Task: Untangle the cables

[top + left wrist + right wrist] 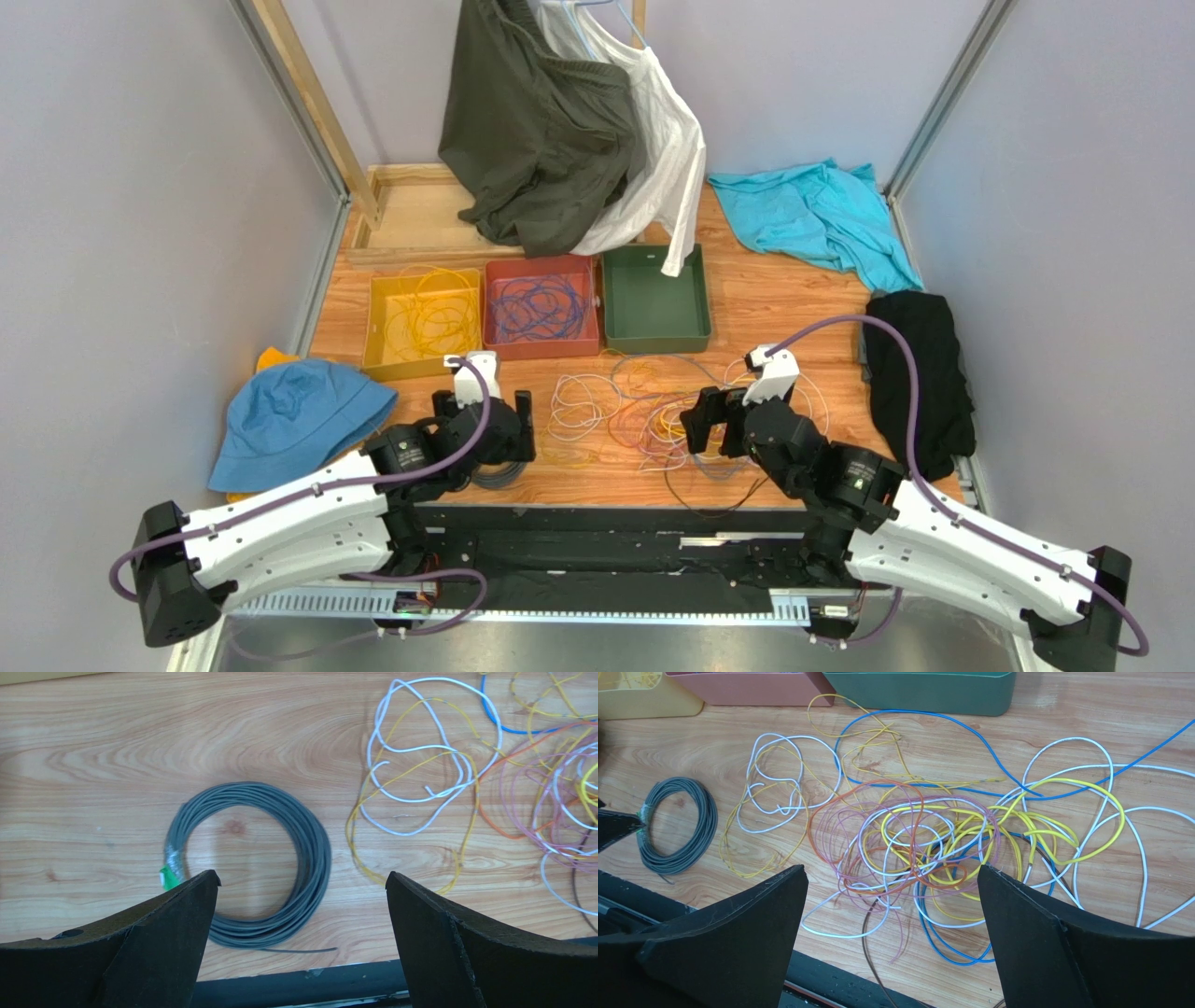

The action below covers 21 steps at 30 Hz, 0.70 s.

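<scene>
Here, left gripper and right gripper gape empty; best lift one outlying blue strand clear of thin, multicoloured tangled cables.

Three trays are sitting on the surface, one grey coil and one cable tangle lying near them. One hat is lying there; four garments are hanging or lying.

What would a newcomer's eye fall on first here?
First, the many-coloured tangle of cables in the middle of the table, before the open right gripper. Left of it a neat grey coil lies apart, at the open left gripper. Behind stand a yellow tray, a red tray and a green tray.
</scene>
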Each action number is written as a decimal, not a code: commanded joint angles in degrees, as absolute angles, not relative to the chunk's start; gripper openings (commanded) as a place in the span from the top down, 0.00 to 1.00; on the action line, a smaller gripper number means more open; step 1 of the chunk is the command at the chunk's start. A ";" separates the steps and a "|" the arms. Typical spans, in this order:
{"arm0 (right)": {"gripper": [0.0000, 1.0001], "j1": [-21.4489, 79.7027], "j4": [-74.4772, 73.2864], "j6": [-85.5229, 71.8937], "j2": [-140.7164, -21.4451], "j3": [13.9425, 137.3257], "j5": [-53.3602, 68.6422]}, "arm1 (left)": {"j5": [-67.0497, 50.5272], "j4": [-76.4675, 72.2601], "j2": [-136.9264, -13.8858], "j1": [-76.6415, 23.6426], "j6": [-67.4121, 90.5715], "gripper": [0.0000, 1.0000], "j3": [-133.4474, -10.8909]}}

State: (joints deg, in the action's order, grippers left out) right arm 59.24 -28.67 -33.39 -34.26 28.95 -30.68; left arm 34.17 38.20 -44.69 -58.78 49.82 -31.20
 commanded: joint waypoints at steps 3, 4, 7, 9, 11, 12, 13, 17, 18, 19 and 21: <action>0.03 59.68 -27.86 -31.82 -33.57 31.64 -30.24 | 26.29 21.82 -45.35 -58.80 44.05 0.09 -29.45; 0.03 59.68 -27.86 -31.90 -33.49 31.55 -30.41 | 25.32 17.88 -46.40 -58.80 44.03 0.10 -29.01; 0.04 59.68 -27.77 -32.17 -33.31 31.38 -30.24 | 23.83 15.12 -52.09 -58.80 43.07 0.10 -30.14; 0.04 59.68 -28.04 -32.43 -32.88 31.12 -30.06 | 22.07 15.99 -55.62 -58.80 42.89 0.11 -33.04; 0.04 59.85 -28.30 -32.69 -32.44 30.85 -29.97 | 19.17 15.03 -59.05 -59.15 43.24 0.12 -33.31; 0.04 59.77 -28.47 -32.70 -31.91 30.59 -29.97 | 18.29 14.07 -59.50 -59.50 43.94 0.13 -32.70; 0.05 59.77 -28.48 -32.96 -31.73 30.24 -29.88 | 18.02 11.97 -59.76 -59.94 44.21 0.13 -31.91; 0.05 59.77 -29.18 -33.84 -30.15 29.27 -29.71 | 17.40 8.36 -59.50 -61.87 46.14 0.12 -27.52; 0.05 59.77 -29.09 -33.84 -29.80 29.09 -29.62 | 17.14 7.65 -59.50 -62.14 46.40 0.12 -26.90; 0.05 59.77 -29.18 -33.92 -29.62 28.92 -29.71 | 16.36 6.78 -59.76 -62.31 46.49 0.12 -26.46; 0.05 59.77 -29.18 -34.28 -29.44 28.57 -29.71 | 16.00 5.98 -60.55 -62.84 46.58 0.14 -25.84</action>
